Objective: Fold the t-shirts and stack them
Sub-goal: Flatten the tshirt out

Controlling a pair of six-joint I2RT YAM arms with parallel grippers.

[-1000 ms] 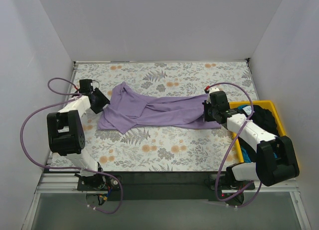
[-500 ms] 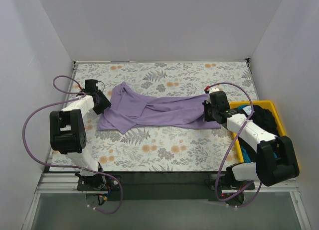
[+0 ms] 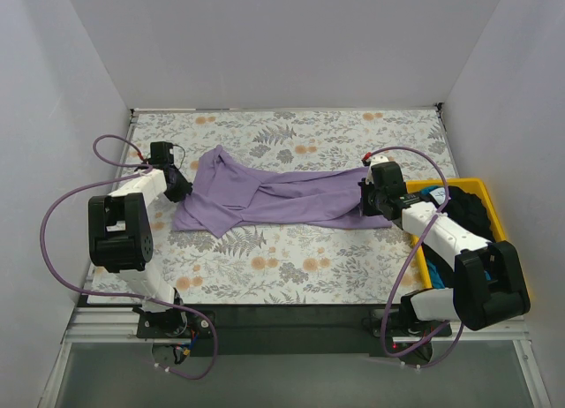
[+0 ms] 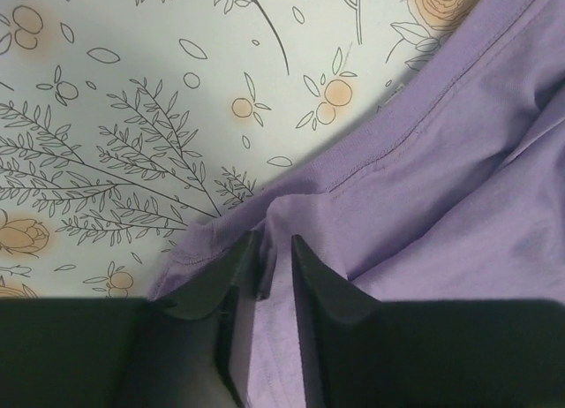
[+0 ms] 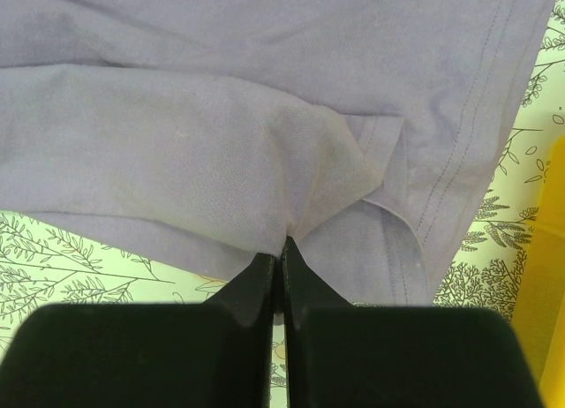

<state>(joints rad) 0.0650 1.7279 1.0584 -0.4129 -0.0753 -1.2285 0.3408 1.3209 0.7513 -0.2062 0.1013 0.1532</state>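
The lavender t-shirt (image 3: 274, 196) lies crumpled and stretched sideways across the middle of the floral table. My left gripper (image 3: 184, 187) is at its left edge. In the left wrist view its jaws (image 4: 275, 258) stand a narrow gap apart with a ridge of lavender fabric (image 4: 424, 187) between them. My right gripper (image 3: 365, 199) is at the shirt's right end. In the right wrist view it (image 5: 282, 249) is shut tight on a puckered fold of the shirt (image 5: 221, 143). A bright blue shirt (image 3: 436, 196) and a black shirt (image 3: 468, 215) lie in the yellow tray.
The yellow plastic tray (image 3: 491, 201) stands at the table's right edge, just right of my right arm. White walls close the table on three sides. Purple cables loop out from both arms. Bare floral table (image 3: 291, 258) lies in front of the shirt.
My left gripper has lowered slightly at the shirt's left edge. The right gripper and the shirt's right end have not moved.
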